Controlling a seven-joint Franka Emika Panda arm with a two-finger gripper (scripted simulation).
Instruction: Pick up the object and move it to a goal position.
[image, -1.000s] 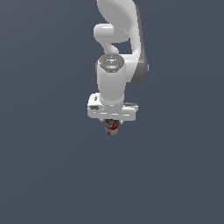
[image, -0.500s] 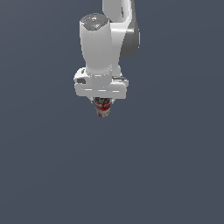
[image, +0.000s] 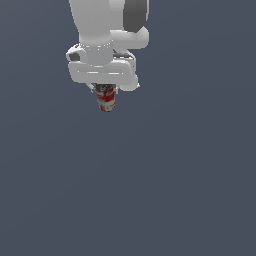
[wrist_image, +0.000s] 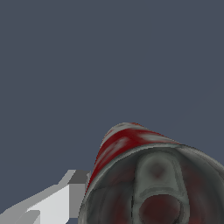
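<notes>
The object, a small can (image: 106, 100) with a red-and-white label, hangs below the white hand in the exterior view, near the top of the picture and held above the flat grey ground. My gripper (image: 105, 92) is shut on its upper part, so most of the fingers are hidden behind the hand's body. In the wrist view the can (wrist_image: 131, 144) fills the lower right, its dark grey metal top with the pull tab facing the camera. One white-and-grey finger (wrist_image: 65, 192) shows beside it.
Uniform dark grey ground fills both views around the arm. The white arm link with a dark grey joint (image: 135, 15) rises out of the exterior view's top edge. No other objects or marker show.
The arm and the held can have moved upward and toward the exterior view's left and appear larger. The grip on the can is unchanged.
</notes>
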